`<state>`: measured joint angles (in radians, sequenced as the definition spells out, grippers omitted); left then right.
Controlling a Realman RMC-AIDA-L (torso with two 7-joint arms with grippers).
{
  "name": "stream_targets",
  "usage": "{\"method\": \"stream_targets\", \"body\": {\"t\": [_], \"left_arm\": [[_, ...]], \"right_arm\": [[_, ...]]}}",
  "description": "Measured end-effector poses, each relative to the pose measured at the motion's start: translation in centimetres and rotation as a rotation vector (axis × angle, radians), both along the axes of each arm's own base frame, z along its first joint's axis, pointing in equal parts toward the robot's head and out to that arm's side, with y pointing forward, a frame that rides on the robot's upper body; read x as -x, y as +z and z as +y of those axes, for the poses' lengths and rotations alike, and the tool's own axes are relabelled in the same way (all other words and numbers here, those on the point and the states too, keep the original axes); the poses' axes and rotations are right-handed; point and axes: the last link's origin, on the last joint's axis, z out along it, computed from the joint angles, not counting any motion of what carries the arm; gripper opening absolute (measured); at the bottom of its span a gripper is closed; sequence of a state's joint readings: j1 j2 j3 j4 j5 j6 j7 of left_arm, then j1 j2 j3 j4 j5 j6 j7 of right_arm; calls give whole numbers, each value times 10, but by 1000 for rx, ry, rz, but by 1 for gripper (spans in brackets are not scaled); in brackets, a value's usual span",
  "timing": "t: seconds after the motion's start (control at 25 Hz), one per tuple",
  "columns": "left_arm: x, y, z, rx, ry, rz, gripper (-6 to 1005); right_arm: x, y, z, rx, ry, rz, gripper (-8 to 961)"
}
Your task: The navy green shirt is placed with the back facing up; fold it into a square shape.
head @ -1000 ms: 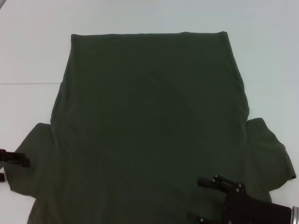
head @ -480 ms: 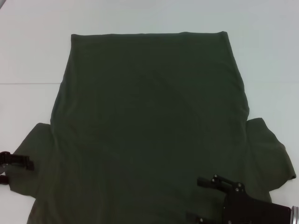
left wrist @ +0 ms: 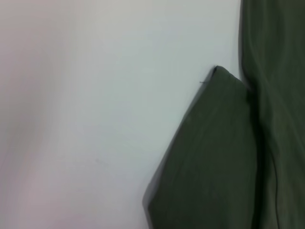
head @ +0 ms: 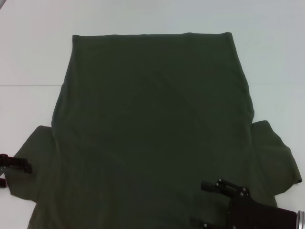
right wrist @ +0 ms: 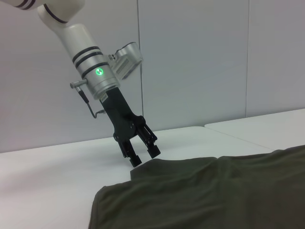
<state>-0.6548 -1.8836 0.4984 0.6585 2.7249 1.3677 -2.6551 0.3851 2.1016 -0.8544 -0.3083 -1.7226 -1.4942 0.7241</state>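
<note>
The navy green shirt [head: 152, 124] lies spread flat on the white table [head: 33, 57], plain side up, hem at the far side and sleeves toward me. My left gripper [head: 9, 172] stands open at the outer edge of the left sleeve [head: 35, 157]. In the right wrist view this left gripper [right wrist: 143, 156] hovers just above the sleeve edge [right wrist: 143, 167] with nothing between its fingers. The left wrist view shows that sleeve [left wrist: 214, 157] beside the shirt body [left wrist: 281, 95]. My right gripper [head: 206, 205] is open over the shirt's near right part, close to the right sleeve [head: 276, 157].
A seam between two table tops [head: 28, 85] runs from left to right under the shirt. Bare white table surrounds the shirt on the left, right and far sides. A grey panelled wall [right wrist: 190, 62] stands behind the table.
My left gripper has shifted only slightly at the left sleeve's edge. The right gripper and the shirt look the same.
</note>
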Motion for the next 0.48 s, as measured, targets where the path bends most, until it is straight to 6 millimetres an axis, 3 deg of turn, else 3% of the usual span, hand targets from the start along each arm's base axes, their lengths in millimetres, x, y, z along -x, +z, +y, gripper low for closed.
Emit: {"method": "stream_targets", "body": {"t": [0.48], "left_arm": [[0, 1, 0, -3, 0, 2, 933]], "right_arm": [[1, 0, 1, 2, 4, 1, 897]]}}
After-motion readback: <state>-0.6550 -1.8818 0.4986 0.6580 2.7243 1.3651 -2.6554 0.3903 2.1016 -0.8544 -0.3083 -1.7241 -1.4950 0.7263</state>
